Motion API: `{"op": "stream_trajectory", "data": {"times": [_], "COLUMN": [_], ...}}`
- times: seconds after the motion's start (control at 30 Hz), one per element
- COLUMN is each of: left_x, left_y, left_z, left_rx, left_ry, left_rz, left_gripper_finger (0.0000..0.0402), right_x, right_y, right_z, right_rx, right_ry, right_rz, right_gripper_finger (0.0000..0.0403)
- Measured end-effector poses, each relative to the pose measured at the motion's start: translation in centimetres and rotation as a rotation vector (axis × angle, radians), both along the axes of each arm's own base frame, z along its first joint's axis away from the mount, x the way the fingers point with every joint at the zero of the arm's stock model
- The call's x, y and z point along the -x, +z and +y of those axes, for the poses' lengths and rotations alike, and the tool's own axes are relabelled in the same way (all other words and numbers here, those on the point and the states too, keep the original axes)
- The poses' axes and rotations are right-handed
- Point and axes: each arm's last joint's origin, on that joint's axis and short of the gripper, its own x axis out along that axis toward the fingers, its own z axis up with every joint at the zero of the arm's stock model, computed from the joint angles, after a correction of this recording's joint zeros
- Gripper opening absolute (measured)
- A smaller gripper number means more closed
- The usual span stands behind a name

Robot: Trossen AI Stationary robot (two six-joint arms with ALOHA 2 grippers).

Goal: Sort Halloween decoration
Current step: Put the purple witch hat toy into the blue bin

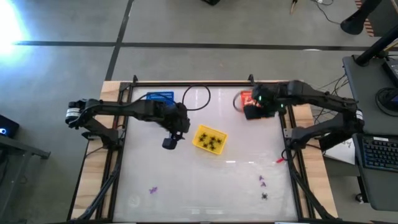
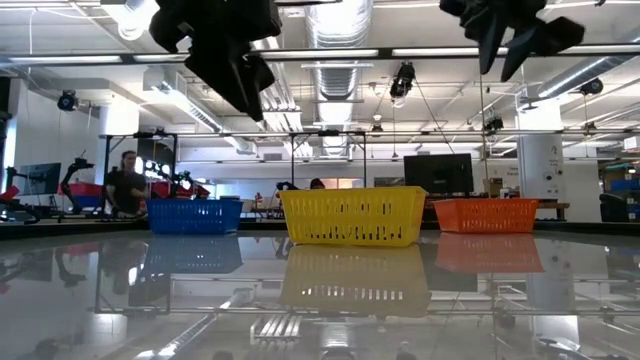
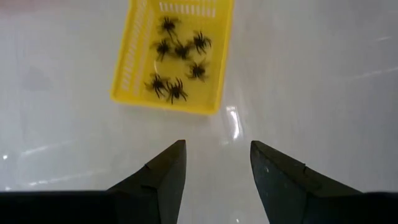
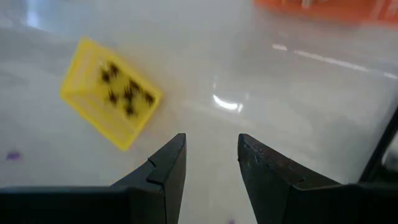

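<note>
From above, your left gripper [image 1: 172,140] hangs over bare table at about nine o'clock from the yellow basket [image 1: 209,139]; its wrist camera shows the two fingers parted with nothing between them. Behind that arm, the blue basket [image 1: 161,97] sits at ten o'clock from the yellow one.

The spiders [image 3: 177,59] are where the views differ most: the left wrist view lets you pick out separate black spiders lying inside the yellow basket, while the table-level view shows only the basket's wall [image 2: 352,217].

At two o'clock from the yellow basket, your right gripper [image 1: 254,111] hovers beside the orange basket [image 1: 244,99], jaws apart and empty in its own camera.

The overhead view shows the loose pieces: a purple bit [image 1: 152,190] at seven o'clock, and purple bits [image 1: 262,181] with one black spider [image 1: 265,196] at five o'clock.
</note>
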Motion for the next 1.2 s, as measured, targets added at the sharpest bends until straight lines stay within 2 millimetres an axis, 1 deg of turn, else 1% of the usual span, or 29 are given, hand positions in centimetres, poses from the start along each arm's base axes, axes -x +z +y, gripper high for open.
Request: {"op": "stream_trajectory", "data": {"times": [0.17,0.4,0.6,0.83,0.93,1.2], "left_x": [0.6,0.6,0.7,0.8,0.9,0.9], "left_y": [0.0,0.0,0.0,-0.1,-0.1,-0.1], "left_z": [-0.1,-0.1,-0.1,-0.1,-0.1,-0.1], "left_rx": [0.003,-0.001,-0.002,0.002,0.005,0.01], "left_ry": [-0.003,-0.01,-0.009,-0.007,-0.004,0.005], "left_rz": [0.047,0.045,0.046,0.064,0.076,0.081], "left_gripper_finger": [0.0162,0.0162,0.0162,0.0162,0.0162,0.0162], "right_x": [-0.9,-1.4,-1.8,-2.1,-2.2,-1.8], "right_y": [-0.9,-2.9,-5.0,-7.6,-8.6,-10.9], "right_z": [4.8,11.5,16.1,20.4,21.8,24.4], "right_rx": [-0.067,-0.059,-0.044,-0.017,-0.012,-0.01], "right_ry": [0.015,0.02,0.01,0.025,0.039,0.073], "right_rz": [0.038,0.132,0.223,0.283,0.294,0.411], "right_gripper_finger": [0.0137,0.0137,0.0137,0.0137,0.0137,0.0137]}}
